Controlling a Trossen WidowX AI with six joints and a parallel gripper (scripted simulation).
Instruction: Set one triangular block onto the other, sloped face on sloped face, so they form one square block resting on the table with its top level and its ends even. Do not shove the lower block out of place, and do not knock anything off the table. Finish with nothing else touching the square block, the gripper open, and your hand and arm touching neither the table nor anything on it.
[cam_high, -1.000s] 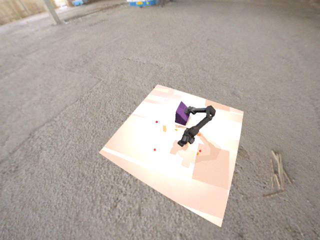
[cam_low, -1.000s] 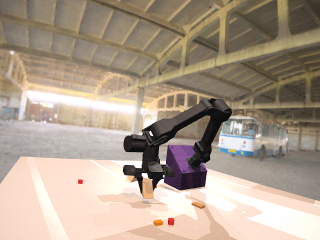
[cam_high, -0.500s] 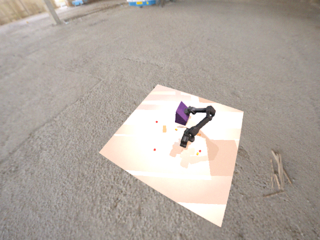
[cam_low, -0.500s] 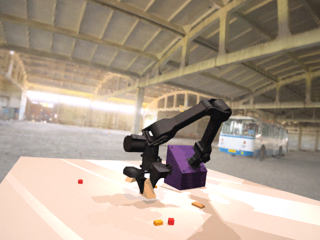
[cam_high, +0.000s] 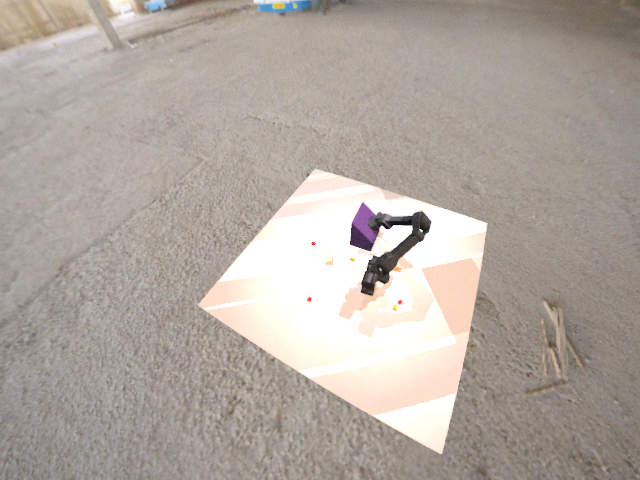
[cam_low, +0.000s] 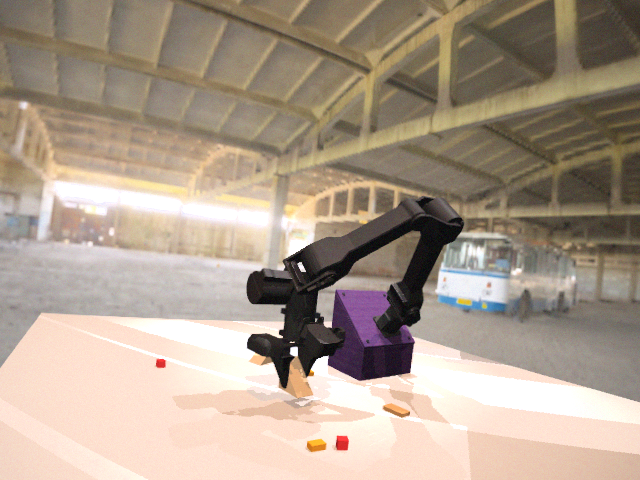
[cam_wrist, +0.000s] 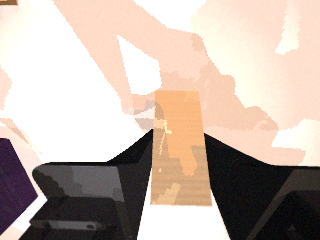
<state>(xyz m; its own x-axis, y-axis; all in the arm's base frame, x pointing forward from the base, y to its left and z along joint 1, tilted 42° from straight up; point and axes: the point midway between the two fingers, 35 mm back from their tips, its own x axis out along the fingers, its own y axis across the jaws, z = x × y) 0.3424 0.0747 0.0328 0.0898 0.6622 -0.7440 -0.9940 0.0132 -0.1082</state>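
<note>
Tan wooden triangular block is pinched in black gripper, held low nr worktop centre, long axis along the fingers. Second tan wedge is seen just behind, twd far edge.
</note>
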